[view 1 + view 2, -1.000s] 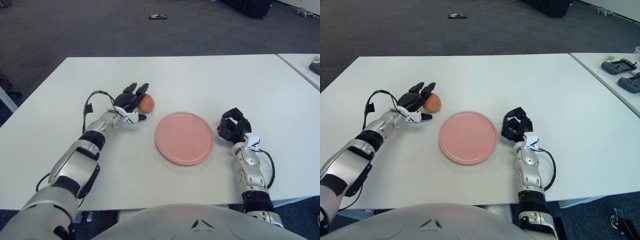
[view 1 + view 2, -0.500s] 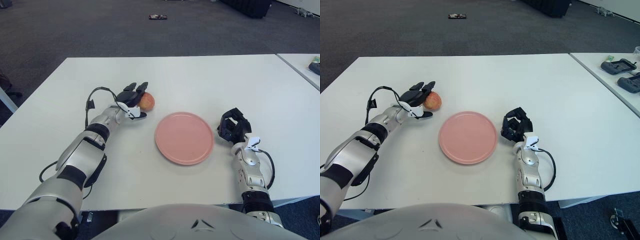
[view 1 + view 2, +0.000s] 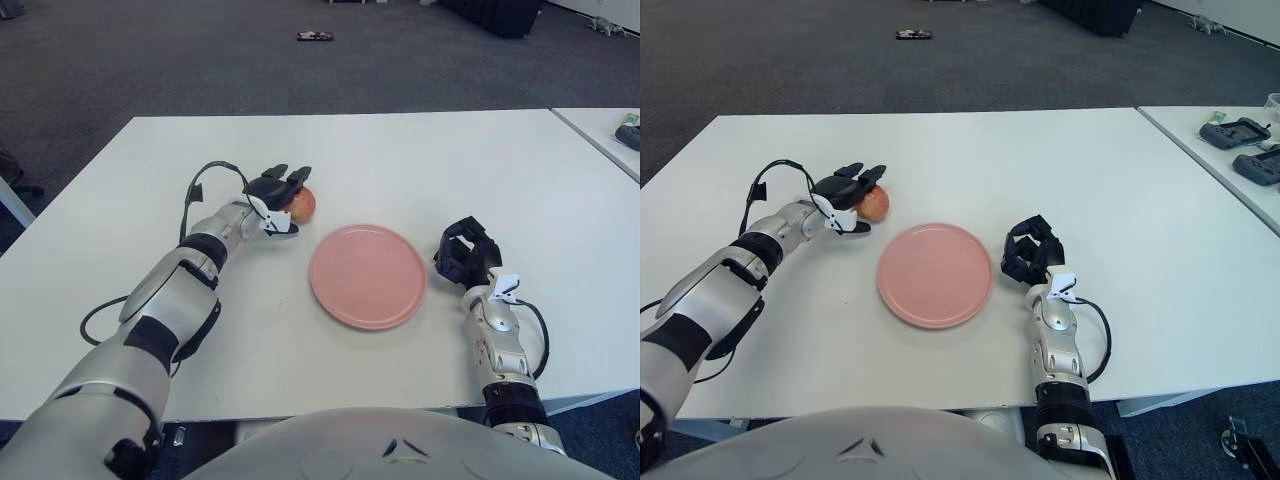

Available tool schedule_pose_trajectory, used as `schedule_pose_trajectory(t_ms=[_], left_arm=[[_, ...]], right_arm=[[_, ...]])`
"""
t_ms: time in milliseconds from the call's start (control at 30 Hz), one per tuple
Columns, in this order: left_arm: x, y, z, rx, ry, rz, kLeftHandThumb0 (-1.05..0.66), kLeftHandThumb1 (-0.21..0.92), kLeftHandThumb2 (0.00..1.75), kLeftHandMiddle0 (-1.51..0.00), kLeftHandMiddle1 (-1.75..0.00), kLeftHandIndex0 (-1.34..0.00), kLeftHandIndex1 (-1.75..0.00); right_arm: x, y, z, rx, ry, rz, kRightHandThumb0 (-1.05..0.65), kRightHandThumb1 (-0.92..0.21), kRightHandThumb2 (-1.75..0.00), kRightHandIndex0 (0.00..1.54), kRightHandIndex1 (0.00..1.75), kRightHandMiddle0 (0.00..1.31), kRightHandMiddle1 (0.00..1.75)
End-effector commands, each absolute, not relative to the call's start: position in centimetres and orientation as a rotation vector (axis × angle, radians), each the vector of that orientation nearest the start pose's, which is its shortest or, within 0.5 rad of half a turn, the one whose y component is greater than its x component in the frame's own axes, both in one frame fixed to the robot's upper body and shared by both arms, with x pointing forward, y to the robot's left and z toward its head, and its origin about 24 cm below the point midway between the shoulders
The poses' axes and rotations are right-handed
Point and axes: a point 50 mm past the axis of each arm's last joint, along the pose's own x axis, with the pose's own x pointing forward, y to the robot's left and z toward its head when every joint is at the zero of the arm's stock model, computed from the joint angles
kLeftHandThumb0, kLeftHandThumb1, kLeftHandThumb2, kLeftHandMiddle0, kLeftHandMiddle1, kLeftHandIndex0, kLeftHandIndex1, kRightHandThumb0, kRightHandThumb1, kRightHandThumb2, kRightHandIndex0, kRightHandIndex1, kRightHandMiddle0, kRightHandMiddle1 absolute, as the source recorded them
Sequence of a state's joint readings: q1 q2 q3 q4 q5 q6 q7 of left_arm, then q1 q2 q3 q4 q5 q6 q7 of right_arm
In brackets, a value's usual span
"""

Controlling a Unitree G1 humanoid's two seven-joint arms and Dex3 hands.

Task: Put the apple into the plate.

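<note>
The round pink plate (image 3: 368,276) looks smooth and matt. The white rectangular table (image 3: 400,160) is smooth, the red-yellow apple (image 3: 303,204) slightly glossy.

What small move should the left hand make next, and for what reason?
Probably close the fingers around the apple. The left hand lies against the apple with fingers spread over its top, not gripping, and the apple sits on the table beside the plate.

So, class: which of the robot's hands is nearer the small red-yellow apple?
Left. The left hand is against the small red-yellow apple; the right hand rests to the right of the round pink plate.
</note>
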State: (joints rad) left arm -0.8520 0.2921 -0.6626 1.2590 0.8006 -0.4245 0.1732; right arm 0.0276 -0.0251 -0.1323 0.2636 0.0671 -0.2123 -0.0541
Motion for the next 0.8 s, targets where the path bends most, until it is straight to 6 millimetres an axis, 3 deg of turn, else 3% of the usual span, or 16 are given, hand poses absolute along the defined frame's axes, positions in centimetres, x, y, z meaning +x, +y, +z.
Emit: schedule_pose_trajectory(t_ms=[0, 300, 767], left_arm=[[34.0, 12.1, -0.2, 1.550, -0.034, -0.825, -0.96, 0.60, 0.80, 0.00, 0.00, 0.00, -0.16], [34.0, 10.8, 0.4, 1.585, -0.115, -0.883, -0.95, 0.67, 0.76, 0.00, 0.00, 0.00, -0.30], [34.1, 8.2, 1.4, 1.597, -0.236, -0.953, -0.96, 0.69, 0.73, 0.00, 0.00, 0.00, -0.27]], right_arm=[[22.3, -19.2, -2.6, 0.067, 0.185, -0.229, -0.43, -0.46, -1.15, 0.71, 1.69, 0.50, 1.75], [22.2, -19.3, -2.7, 0.058, 0.191, -0.236, -0.43, -0.46, -1.15, 0.70, 1.70, 0.49, 1.75], [22.2, -19.2, -2.6, 0.049, 0.196, -0.251, -0.43, -0.46, -1.15, 0.71, 1.67, 0.50, 1.75]])
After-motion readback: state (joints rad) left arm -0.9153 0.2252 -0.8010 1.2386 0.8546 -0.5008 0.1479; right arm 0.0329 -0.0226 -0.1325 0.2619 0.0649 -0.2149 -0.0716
